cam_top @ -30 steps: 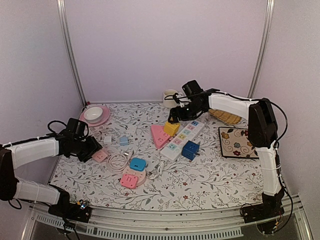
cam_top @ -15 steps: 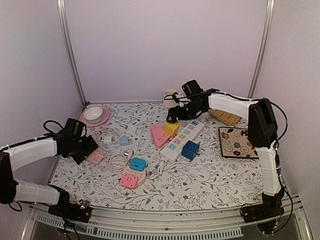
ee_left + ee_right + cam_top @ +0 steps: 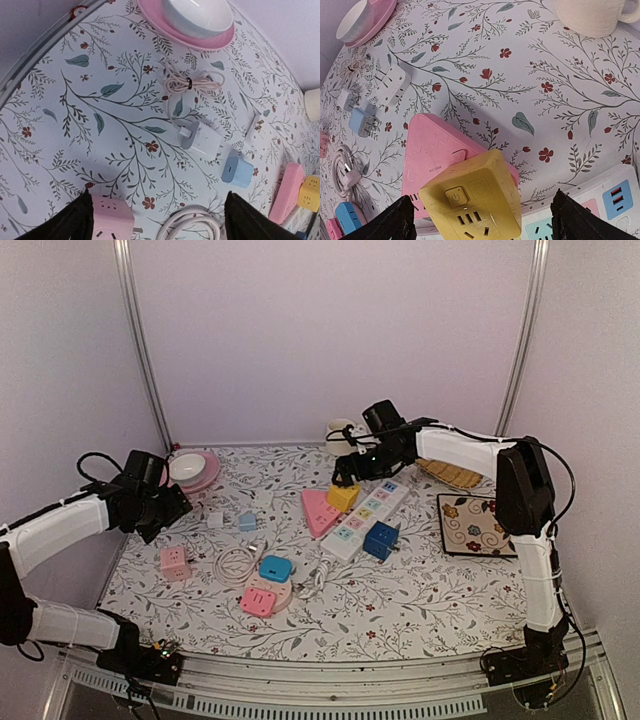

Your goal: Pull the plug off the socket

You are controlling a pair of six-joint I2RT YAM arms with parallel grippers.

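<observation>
Right wrist view shows the yellow cube plug (image 3: 472, 202) directly under the right pincer (image 3: 485, 216), whose fingers stand spread wide on either side of it, neither one gripping it. The cube sits beside the white power strip (image 3: 615, 197), which runs off past the pincer's right finger. It lies close against the pink triangular socket (image 3: 432, 152) just ahead of the left finger. Farther ahead stands a cream mug (image 3: 592, 15). A white adapter (image 3: 390, 82) and a pale blue adapter (image 3: 362, 122) lie well beyond the left finger.

Across the table (image 3: 420, 590), the left pincer (image 3: 155, 225) hangs spread wide too, holding nothing. A pink cube socket (image 3: 112, 220) lies on the table just inside its left finger, not gripped, with a coiled white cable (image 3: 192, 225) beside it between the fingers. Ahead of this pincer lie a white charger (image 3: 202, 141) and a bundled cord (image 3: 192, 82), then a white bowl (image 3: 197, 15) on a pink plate (image 3: 222, 39). In the top external view a blue cube (image 3: 380, 538) also sits beside the strip, on the near side of the right pincer.
</observation>
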